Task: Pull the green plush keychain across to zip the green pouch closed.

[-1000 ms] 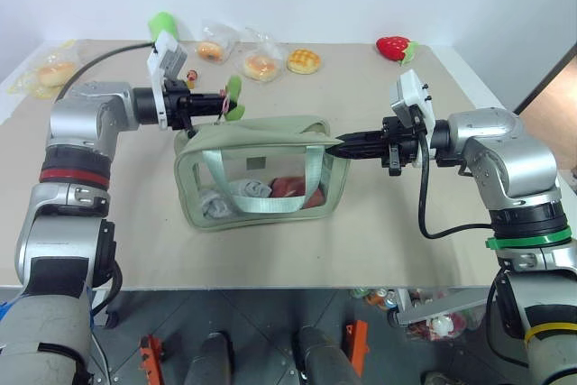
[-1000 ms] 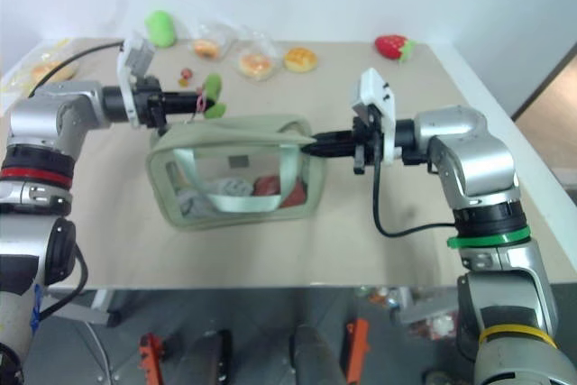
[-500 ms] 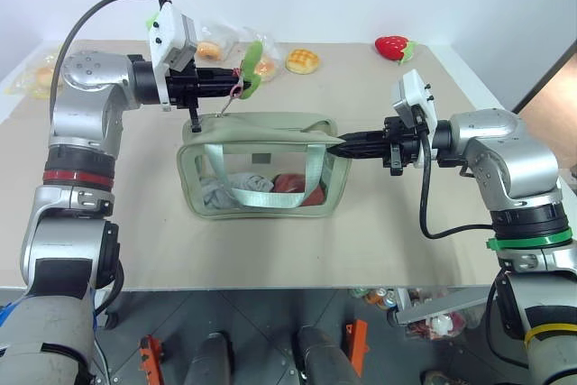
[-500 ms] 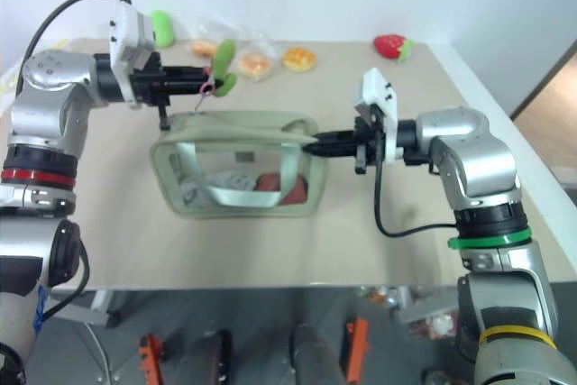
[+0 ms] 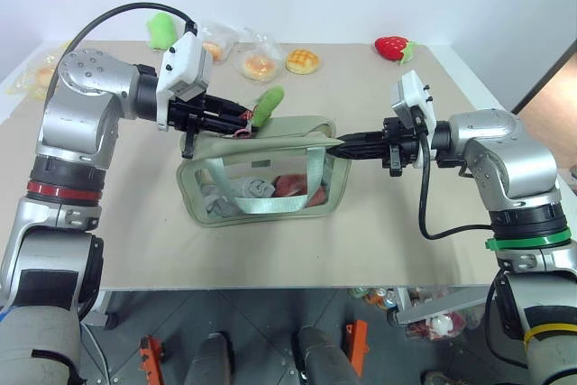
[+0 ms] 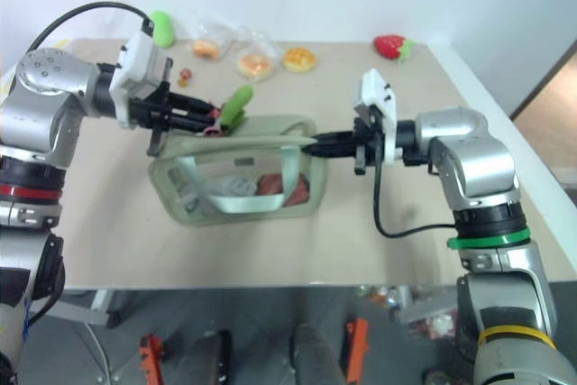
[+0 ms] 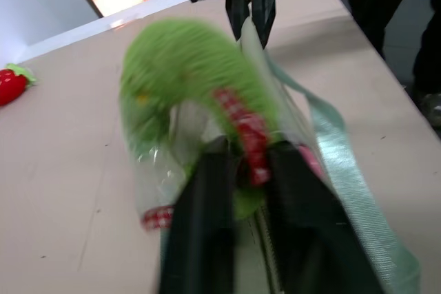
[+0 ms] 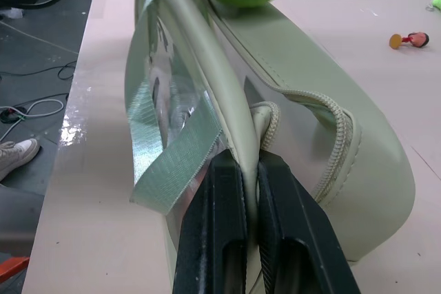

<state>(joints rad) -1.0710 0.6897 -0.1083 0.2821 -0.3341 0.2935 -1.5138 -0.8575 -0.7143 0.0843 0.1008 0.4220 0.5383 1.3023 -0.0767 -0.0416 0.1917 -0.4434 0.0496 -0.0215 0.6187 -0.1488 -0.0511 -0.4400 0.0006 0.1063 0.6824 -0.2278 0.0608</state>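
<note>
Right now the green pouch (image 5: 261, 169) stands on the bench (image 5: 379, 214), lying crossways between the two arms, its clear window and green webbing strap (image 5: 266, 196) facing the robot. Through the window a few small things show, one grey and one red.

The right end effector (image 5: 341, 145) comes in level from the right, its two black fingers (image 8: 220, 239) pressed together on the pouch's end seam, beside the end of the zipper track.

The left end effector (image 5: 236, 120) reaches in from the left over the pouch's top edge near its left end. The green plush keychain (image 5: 267, 104) sits at its tip, sticking up and away from the fingers, over the back of the pouch's top. From the left wrist the two fingers (image 7: 207, 225) stand slightly apart with the keychain's red-and-white strap (image 7: 241, 129) between them; I cannot tell whether they actually grip it.

Further back on the bench lie wrapped buns (image 5: 260, 64), a red strawberry toy (image 5: 392, 47) and a larger green plush (image 5: 161, 30).
</note>
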